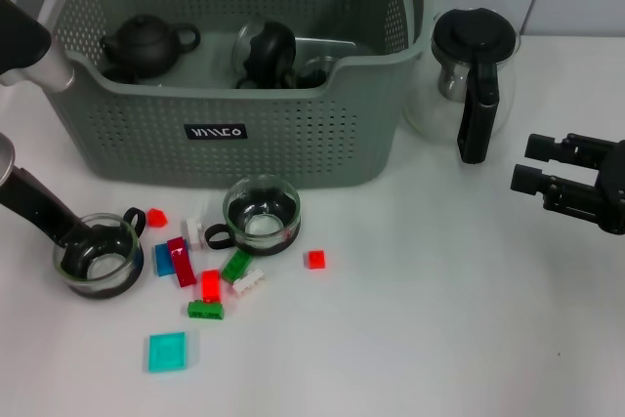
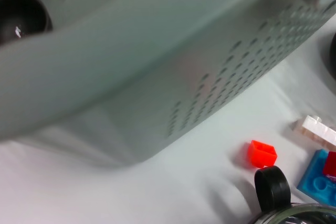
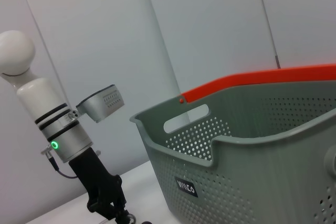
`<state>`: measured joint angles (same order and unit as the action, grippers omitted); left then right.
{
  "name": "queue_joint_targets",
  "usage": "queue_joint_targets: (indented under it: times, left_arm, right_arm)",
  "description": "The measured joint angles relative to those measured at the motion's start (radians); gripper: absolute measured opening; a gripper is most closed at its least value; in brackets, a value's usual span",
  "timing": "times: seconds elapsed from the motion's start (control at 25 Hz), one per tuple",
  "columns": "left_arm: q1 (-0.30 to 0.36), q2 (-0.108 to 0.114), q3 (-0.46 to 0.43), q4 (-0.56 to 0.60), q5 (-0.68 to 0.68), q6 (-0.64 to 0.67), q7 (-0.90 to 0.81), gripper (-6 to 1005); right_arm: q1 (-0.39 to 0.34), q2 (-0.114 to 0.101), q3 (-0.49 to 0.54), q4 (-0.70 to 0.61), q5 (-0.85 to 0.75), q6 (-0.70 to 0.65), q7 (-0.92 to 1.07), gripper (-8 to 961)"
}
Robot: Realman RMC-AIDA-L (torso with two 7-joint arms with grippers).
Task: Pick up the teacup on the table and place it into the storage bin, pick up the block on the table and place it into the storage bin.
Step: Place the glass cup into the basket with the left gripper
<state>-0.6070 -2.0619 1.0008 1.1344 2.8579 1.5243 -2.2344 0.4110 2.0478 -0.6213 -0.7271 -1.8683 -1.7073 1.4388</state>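
I found the left gripper [image 1: 83,239] down at the small glass teacup with black handle [image 1: 98,256], at the rim nearest the large grey-green perforated storage bin [image 1: 254,134]; whether its fingers were spread or pinching the rim I could not tell. My judgement: the lift should go straight up until clear of the bin's front wall, directly behind the pincer, before carrying over. The right gripper [image 1: 532,165] hung well off to the other side, jaws spread, empty. Hazards noted: a red toy block [image 1: 156,217] and a blue block [image 1: 164,259] just beside the cup; a second glass cup [image 1: 261,214] farther off; a glass coffee pot [image 1: 469,75] beyond the bin.
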Motion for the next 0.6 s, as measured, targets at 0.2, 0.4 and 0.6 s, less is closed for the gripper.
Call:
queue_joint_targets:
  times: [0.2,0.4,0.6]
  left_arm:
    - [0.008,0.0,0.006,0.032,0.0,0.009,0.002,43]
    - [0.014,-0.001,-0.011,0.096,-0.012,0.072,0.014,43]
    - [-0.003,0.0,-0.184,0.274,-0.091,0.298,0.115,42]
  right_arm:
    - [0.0,0.0,0.0,0.001,0.0,-0.002,0.0,607]
    - [0.001,0.0,0.0,0.001,0.0,-0.002,0.0,607]
    - [0.01,0.0,0.0,0.002,0.0,-0.001,0.0,606]
